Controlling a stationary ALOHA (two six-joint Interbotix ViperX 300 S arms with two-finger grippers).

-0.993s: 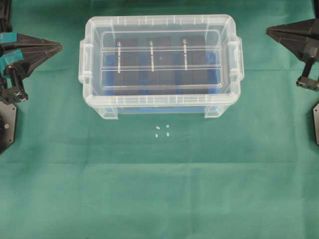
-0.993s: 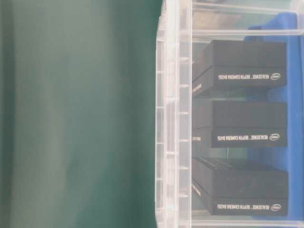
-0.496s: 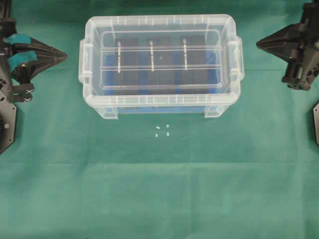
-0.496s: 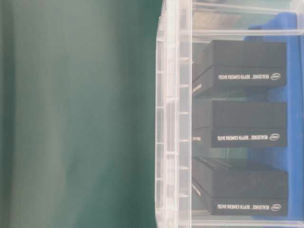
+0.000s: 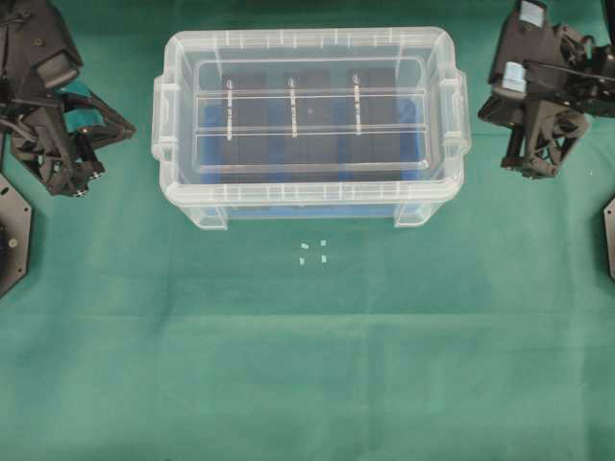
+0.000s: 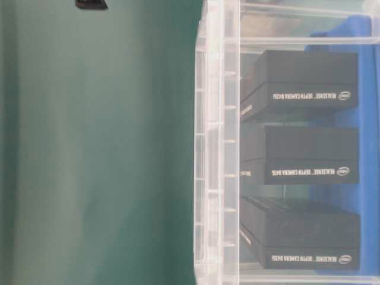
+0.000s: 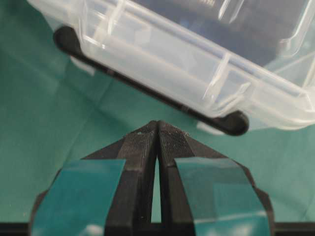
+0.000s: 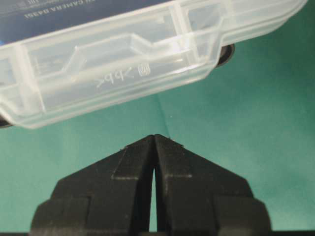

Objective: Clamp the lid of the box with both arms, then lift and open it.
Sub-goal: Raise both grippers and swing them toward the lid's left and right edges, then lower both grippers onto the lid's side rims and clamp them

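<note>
- Sitting flat on the box [image 5: 307, 206], the lid [image 5: 309, 120] is not yet gripped; the box stands toward the far middle of the green desk [image 5: 307, 365], with three black cases [image 6: 303, 169] and a blue lining [image 5: 413, 173] visible through the clear plastic.
- Risk, lid edge: both pairs of fingers are pressed together. If they advance in this state they will likely butt against the plastic and push the box sideways instead of straddling the rim. They must open before closing in.
- Risk, wrong part: the lid rim and the box's side handle lugs [image 5: 161, 120] lie close together. A grip placed too low could catch the lug, so that the whole box rises rather than the lid alone.
- Risk, uneven lift: if one side clamps or lifts ahead of the other, the lid may tilt, jam on the rim or slip out, since clear smooth plastic offers little hold.
- Left gripper [image 7: 157, 129]: fingers [image 7: 140, 147] closed tip to tip, holding nothing, pointing at the near end wall of the box and apart from it.
- Right gripper [image 8: 154, 140]: fingers [image 8: 172, 157] likewise shut, empty, just beside the opposite end wall but not touching.
- A few small white flecks [image 5: 313, 252] lie on the desk in front of the box, clear of both arms.
</note>
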